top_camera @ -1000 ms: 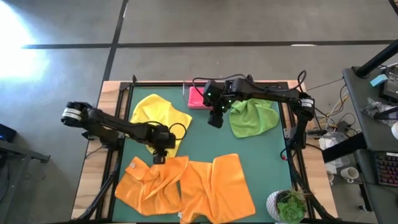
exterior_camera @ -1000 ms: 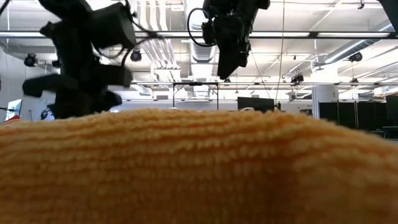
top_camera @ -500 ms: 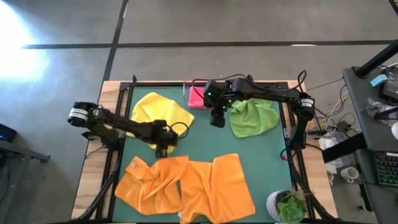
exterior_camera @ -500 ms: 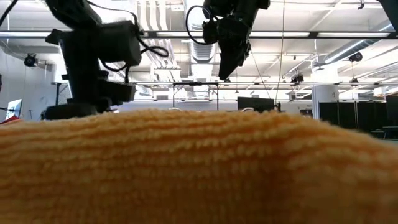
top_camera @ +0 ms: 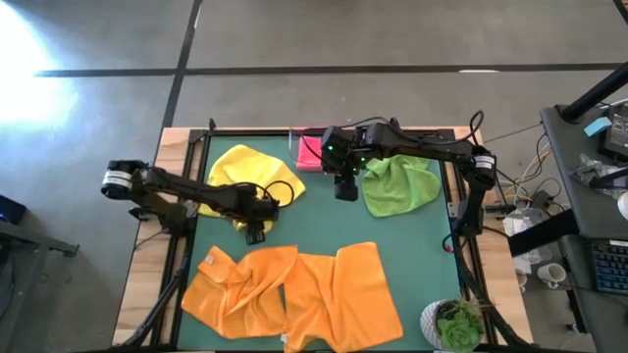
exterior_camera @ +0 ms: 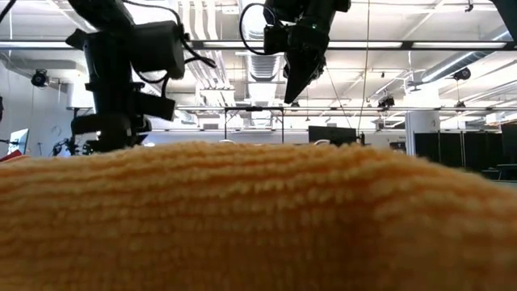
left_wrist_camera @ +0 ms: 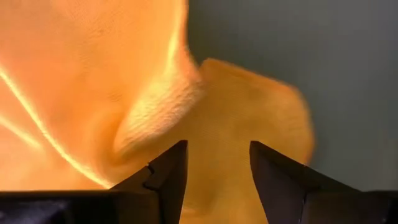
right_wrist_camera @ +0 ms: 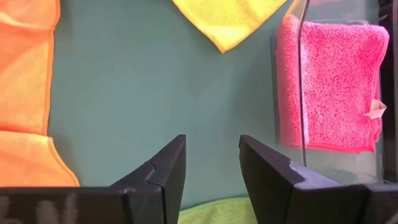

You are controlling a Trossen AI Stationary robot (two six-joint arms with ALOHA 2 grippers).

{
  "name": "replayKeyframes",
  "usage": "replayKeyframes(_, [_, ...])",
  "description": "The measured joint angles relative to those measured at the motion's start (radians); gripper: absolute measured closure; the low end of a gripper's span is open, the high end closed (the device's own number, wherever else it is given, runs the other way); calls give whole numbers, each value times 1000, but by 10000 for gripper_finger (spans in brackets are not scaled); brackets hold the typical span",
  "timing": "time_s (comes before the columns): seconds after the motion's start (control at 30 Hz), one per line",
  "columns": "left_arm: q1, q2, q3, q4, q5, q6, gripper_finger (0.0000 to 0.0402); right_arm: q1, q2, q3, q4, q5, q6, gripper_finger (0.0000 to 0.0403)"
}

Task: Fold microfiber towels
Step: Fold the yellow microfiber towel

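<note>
Two orange towels lie spread and rumpled at the near edge, one on the left [top_camera: 238, 291] and one on the right [top_camera: 343, 294]. A yellow towel [top_camera: 251, 176] lies crumpled at the far left and a green towel [top_camera: 400, 186] at the far right. A folded pink towel [top_camera: 309, 153] rests in the clear tray [right_wrist_camera: 303, 74]. My left gripper [top_camera: 255, 232] hangs open between the yellow towel and the left orange towel's far edge [left_wrist_camera: 211, 112], pointing steeply down. My right gripper [top_camera: 345, 186] stands open high over the mat beside the green towel.
The green mat [top_camera: 334, 226] is bare between the towels at the centre. A potted plant [top_camera: 456, 327] stands at the near right corner. In the low view an orange towel [exterior_camera: 258, 218] fills the foreground and hides the table top.
My left gripper has gone a little toward the far edge away from the left orange towel, turning about its own axis, and stays open. My right gripper has rolled about its own axis in place. The towels have not moved.
</note>
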Motion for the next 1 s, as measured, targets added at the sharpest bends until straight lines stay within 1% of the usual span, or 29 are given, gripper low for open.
replayKeyframes(0.23, [-61,-30,22,15,8,-82,244,0,0,0,1,0,-21,264])
replayKeyframes(0.4, [-122,4,6,80,12,-89,244,0,0,0,0,0,-22,264])
replayKeyframes(0.5, [-145,37,7,103,-18,-91,244,0,0,0,0,0,-23,264])
replayKeyframes(0.6, [-147,67,12,99,-56,-92,244,0,0,0,0,0,-23,264])
replayKeyframes(0.77, [-147,104,11,109,-62,-95,244,0,0,0,-1,0,-23,264])
replayKeyframes(0.93, [-145,128,14,113,-64,-155,245,0,0,-2,-1,0,-28,264])
replayKeyframes(1.0, [-145,130,15,113,-64,-172,254,0,0,-3,-2,0,-32,264])
